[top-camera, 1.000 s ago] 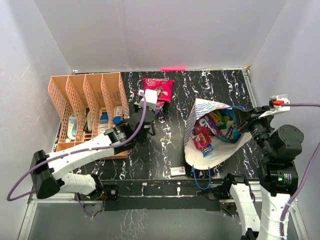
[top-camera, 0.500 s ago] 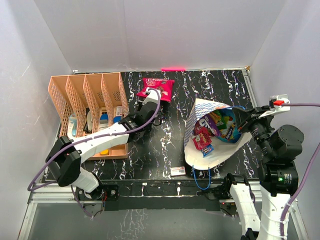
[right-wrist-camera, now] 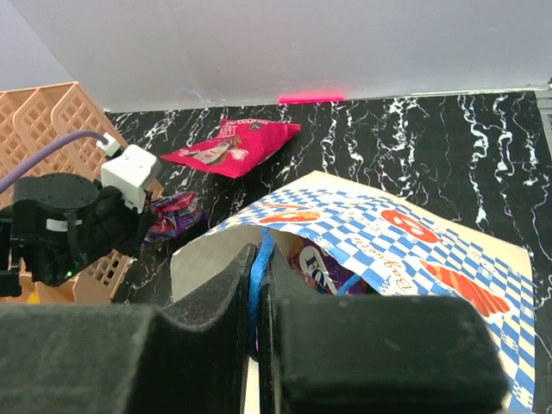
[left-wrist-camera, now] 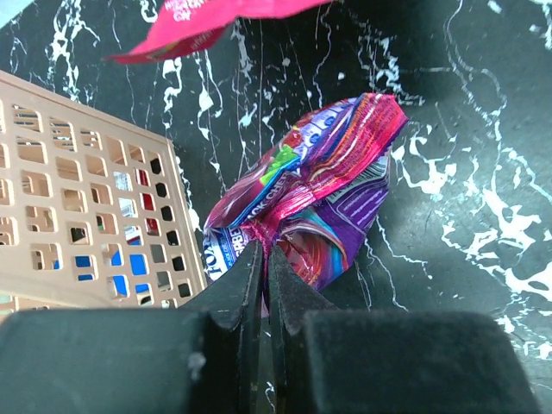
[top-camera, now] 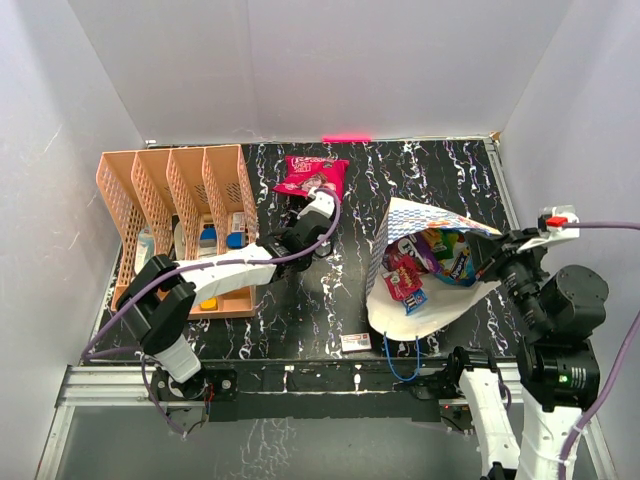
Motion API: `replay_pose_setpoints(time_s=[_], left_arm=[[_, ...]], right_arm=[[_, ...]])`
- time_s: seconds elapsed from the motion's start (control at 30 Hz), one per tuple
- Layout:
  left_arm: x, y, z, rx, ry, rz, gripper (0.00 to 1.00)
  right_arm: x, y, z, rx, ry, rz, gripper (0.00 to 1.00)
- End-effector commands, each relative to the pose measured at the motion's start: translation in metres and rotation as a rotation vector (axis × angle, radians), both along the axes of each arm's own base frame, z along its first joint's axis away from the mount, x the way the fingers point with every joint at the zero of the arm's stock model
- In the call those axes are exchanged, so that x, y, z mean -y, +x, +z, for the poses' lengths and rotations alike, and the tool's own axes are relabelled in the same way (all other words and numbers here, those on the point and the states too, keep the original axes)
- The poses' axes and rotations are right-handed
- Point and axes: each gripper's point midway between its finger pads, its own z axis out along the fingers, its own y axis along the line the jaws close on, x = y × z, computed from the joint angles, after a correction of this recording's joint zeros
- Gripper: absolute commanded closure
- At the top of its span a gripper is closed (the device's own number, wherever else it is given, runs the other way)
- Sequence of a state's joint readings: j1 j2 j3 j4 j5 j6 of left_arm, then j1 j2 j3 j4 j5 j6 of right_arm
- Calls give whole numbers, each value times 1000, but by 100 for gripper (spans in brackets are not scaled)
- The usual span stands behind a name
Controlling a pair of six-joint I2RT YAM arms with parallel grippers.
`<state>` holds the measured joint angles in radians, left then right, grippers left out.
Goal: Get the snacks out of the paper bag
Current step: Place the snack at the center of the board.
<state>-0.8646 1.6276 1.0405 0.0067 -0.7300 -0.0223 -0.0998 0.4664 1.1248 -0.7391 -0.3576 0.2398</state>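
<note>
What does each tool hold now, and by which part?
Right tool: the blue-and-white checkered paper bag, by its thin blue cord handle. Left tool: apparently the crumpled glossy purple snack packet, by its near edge.

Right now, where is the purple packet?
In the left wrist view the purple packet lies pinched by the left gripper, right of the orange rack, below the pink packet.

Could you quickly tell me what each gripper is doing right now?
Left gripper: closed, tips at the purple packet; grip unclear.
Right gripper: closed, holding the paper bag.
</note>
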Motion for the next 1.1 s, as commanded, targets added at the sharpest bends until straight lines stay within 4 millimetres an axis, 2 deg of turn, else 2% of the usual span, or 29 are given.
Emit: replay_pose_setpoints(time_s=[0.0,0.27,0.33,0.47,0.57,0.77,0.9,0.93,1.0,1.07], left_arm=[[-8,-3,-9,-29,25,14,100],[-17,-20,-35,-191,-42,131,100],[-16,-22,-36,-215,-60,140,100],[-18,-21,-28,-197,-78,144,100],[-27,-17,-22,-170,-71,161,100],[-45,-14,-32,-182,8,194,100],[-39,-20,-37,-235,-4,165,100],[-38,-22,-37,-250,-15,165,98],[-35,-27,-31,-275,-47,178,85],[-25,-33,-21,-311,-106,144,68]], right_arm=[[2,-18,2,21,2,-28,92],[0,-39,-32,-88,43,-35,92],[-3,-42,-34,-96,55,-22,92],[-11,-39,-23,-66,100,15,92],[-14,-34,-17,-49,109,34,92],[-14,-33,-6,-21,84,42,92],[-13,-36,-5,-9,71,39,92],[-13,-36,-4,2,66,41,92],[-14,-38,-3,22,58,49,92],[-15,-38,-5,28,49,57,92]])
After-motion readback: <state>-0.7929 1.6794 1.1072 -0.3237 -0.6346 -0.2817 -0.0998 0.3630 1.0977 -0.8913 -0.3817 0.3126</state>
